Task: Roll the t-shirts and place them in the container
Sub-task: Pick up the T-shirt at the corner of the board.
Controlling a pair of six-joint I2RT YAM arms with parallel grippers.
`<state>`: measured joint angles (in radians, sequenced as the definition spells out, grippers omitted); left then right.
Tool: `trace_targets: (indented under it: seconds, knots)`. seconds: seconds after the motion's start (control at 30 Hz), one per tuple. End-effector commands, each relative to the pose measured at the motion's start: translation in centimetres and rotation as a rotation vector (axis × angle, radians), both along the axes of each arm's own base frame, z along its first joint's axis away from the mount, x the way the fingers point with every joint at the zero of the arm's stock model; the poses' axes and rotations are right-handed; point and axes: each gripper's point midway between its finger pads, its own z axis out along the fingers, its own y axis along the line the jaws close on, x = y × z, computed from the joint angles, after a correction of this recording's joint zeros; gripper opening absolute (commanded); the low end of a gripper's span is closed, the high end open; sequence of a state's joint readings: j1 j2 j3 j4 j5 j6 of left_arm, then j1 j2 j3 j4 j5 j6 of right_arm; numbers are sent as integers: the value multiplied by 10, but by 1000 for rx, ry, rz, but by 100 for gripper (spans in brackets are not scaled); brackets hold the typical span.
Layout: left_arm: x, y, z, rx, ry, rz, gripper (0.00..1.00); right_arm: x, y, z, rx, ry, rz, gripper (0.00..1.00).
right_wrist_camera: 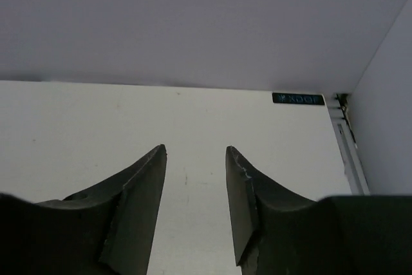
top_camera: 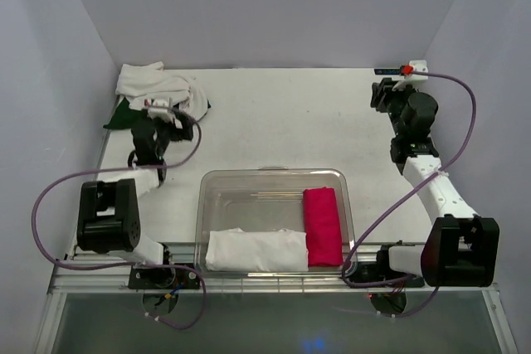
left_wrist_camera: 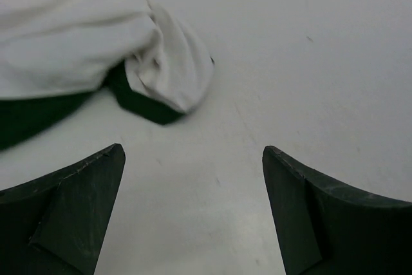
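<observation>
- The white tee [top_camera: 153, 84] lies crumpled over the green tee [top_camera: 119, 116], far-left of the clear tub [top_camera: 249, 205]
- The left gripper [left_wrist_camera: 193, 148], jaws wide apart and empty, is just beside that heap: pinch only the white layer's edge
- The right gripper [right_wrist_camera: 196, 149], far-right of the tub, is apart and empty

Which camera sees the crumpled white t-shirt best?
The top external view: nearly all of the white t-shirt shows, heaped on the dark green t-shirt. The left wrist view is closer, but the shirt is cut off at the edge. The right wrist view shows no shirt.
</observation>
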<state>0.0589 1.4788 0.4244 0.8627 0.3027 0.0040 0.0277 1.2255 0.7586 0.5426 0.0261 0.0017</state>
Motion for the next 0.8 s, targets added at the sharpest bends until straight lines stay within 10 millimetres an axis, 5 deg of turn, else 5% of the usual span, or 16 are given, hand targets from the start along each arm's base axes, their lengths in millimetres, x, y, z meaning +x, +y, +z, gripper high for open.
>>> trace_targets:
  seconds: [0.0, 0.07, 0.1, 0.13, 0.17, 0.2, 0.23, 0.3, 0.4, 0.6, 0.77]
  knots:
    - [73, 59, 55, 104, 81, 271, 98, 8, 31, 4, 35, 151, 161, 44]
    - [107, 86, 65, 161, 139, 356, 98, 19, 43, 15, 55, 166, 224, 23]
    - [130, 90, 95, 210, 171, 333, 98, 21, 50, 19, 61, 168, 257, 22]
    - [147, 87, 55, 220, 305, 288, 98, 27, 59, 26, 61, 165, 294, 23]
    - [156, 65, 48, 181, 366, 154, 98, 29, 65, 27, 56, 169, 310, 26]
    - [145, 49, 27, 172, 511, 43, 98, 29, 70, 26, 45, 186, 319, 27]
    - [170, 40, 36, 192, 488, -19, 95, 32, 77, 24, 28, 195, 328, 27]
    - [177, 25, 31, 227, 503, -55, 69, 31, 88, 30, -24, 183, 343, 29]
    - [184, 13, 20, 328, 485, -111, 56, 27, 94, 28, -43, 176, 352, 34]
    - [171, -32, -9, 413, 513, -260, 77, 19, 103, 20, -27, 194, 372, 35]
    - [161, -32, -53, 422, 621, -250, 80, 18, 108, 19, -23, 207, 384, 35]
